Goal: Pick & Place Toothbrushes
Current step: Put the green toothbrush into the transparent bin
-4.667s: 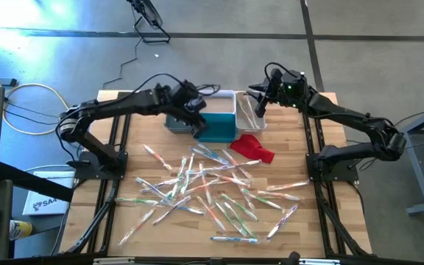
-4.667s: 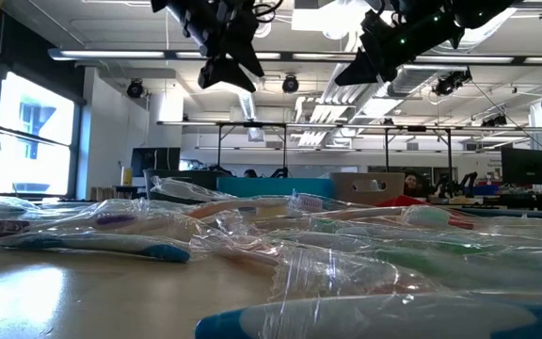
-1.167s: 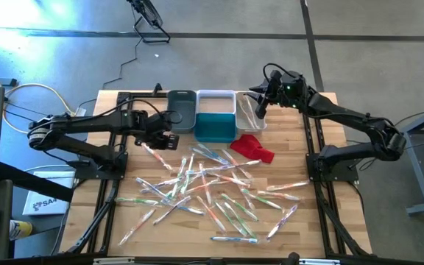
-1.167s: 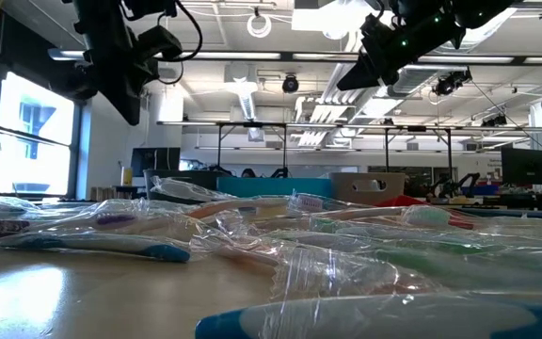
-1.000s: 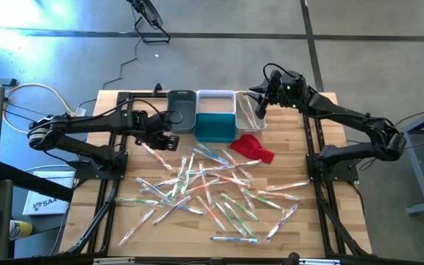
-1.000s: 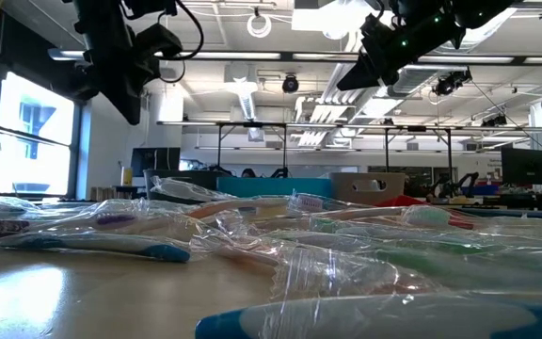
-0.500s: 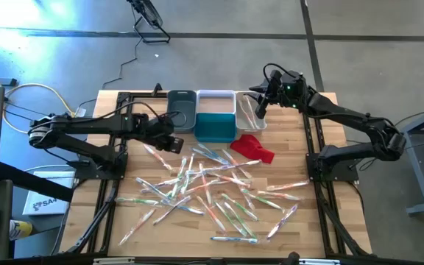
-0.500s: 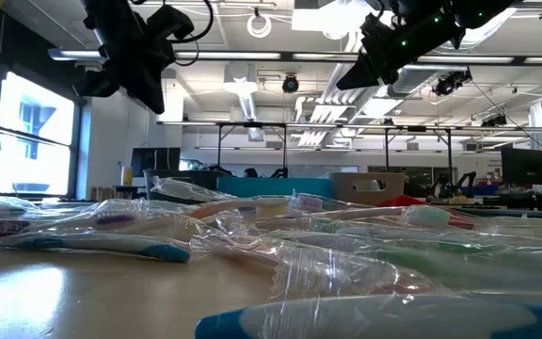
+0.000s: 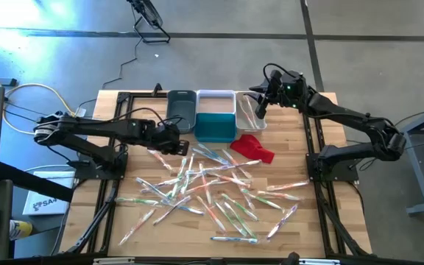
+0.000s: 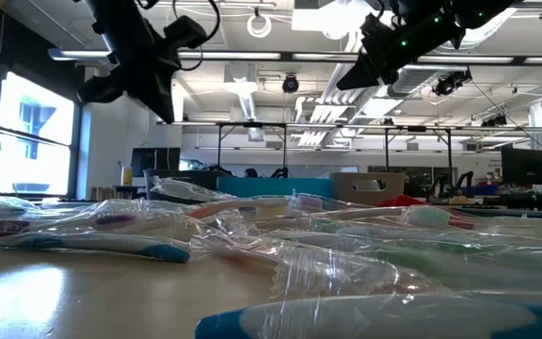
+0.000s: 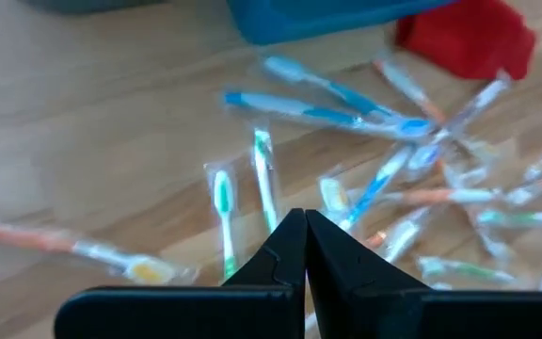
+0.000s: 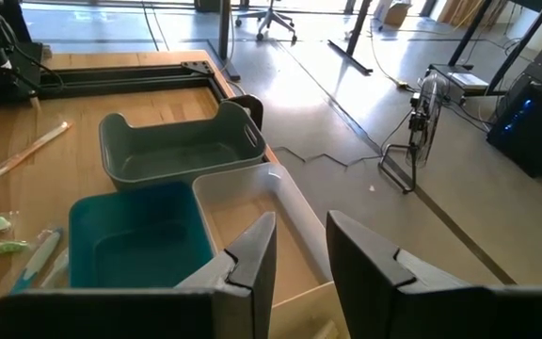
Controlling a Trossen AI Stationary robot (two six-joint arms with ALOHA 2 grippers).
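Many wrapped toothbrushes (image 9: 212, 184) lie scattered flat on the wooden table's middle and near part. My left gripper (image 9: 179, 145) hangs shut above the pile's far left edge, in front of the grey bin (image 9: 181, 110). In its wrist view the shut fingertips (image 11: 304, 221) point down at green and blue toothbrushes (image 11: 262, 169), clear of them. My right gripper (image 9: 258, 110) stands open in the air over the white bin (image 9: 249, 116) at the far right. Nothing is between its fingers (image 12: 299, 250).
A teal bin (image 9: 216, 126) and another white bin (image 9: 216, 101) stand between the grey bin and the right white bin. A red cloth (image 9: 253, 146) lies in front of them. Black frame rails (image 9: 116, 169) run along the table's left and right sides.
My left gripper, now shut, has moved toward the table's right edge and a little down, from in front of the grey bin to above the far left edge of the toothbrush pile. It has also turned a lot.
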